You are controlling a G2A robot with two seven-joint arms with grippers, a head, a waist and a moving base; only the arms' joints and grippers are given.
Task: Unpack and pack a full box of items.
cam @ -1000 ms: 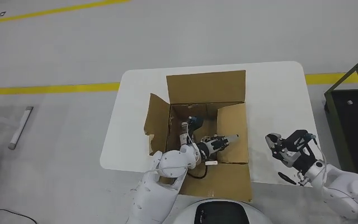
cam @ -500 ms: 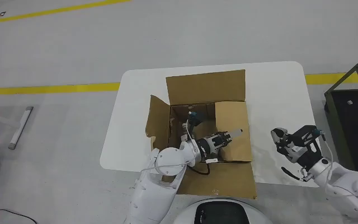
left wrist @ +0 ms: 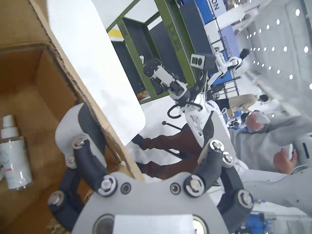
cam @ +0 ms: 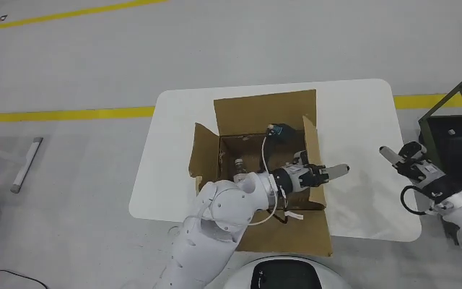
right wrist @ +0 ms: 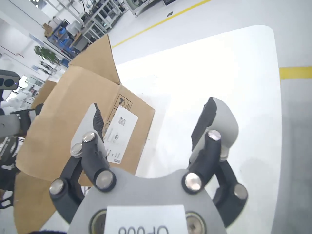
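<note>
— Two grippers: what do you have on them?
— From my desk, the left gripper (cam: 328,173) is spread wide and empty. It straddles the right flap of the cardboard box (cam: 266,112). On my left wrist feed one finger (left wrist: 87,120) sits inside the cardboard edge and the other sits outside it.
— And the other arm?
— I have the right gripper (cam: 404,154) wide apart too, holding nothing. It hangs over the right edge of the white table (cam: 354,115), well apart from the box (whose side with the paper label (right wrist: 119,132) faces that wrist camera).
— Where's the box?
— Mid-table, with its flaps open.
— Anything inside?
— I see a white spray bottle (left wrist: 13,152) on the box floor, apart from the left gripper. It lies on its side.
</note>
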